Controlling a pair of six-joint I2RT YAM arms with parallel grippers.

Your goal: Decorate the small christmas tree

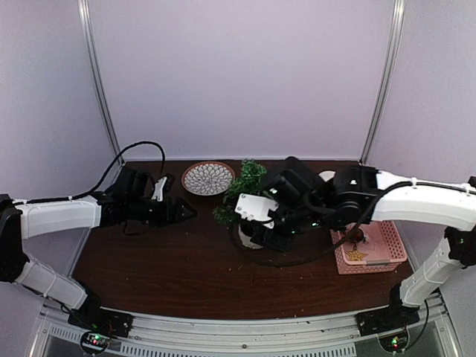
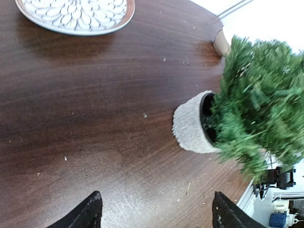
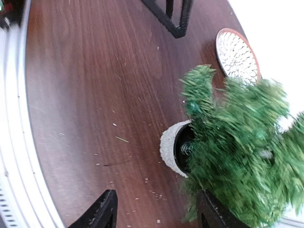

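Roughly upright small christmas tree [image 1: 249, 177], crown up (left gripper [image 2: 156, 198], right gripper [image 3: 156, 194] spread, empty)

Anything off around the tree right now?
Mainly litter: small pale and green flecks lie scattered over the table beside the pot of the small christmas tree, probably shed needles. The tree is smeared in both wrist views, so I can't tell whether it stands straight.

Patterned plate [image 1: 208, 178], pink basket [image 1: 390, 242]
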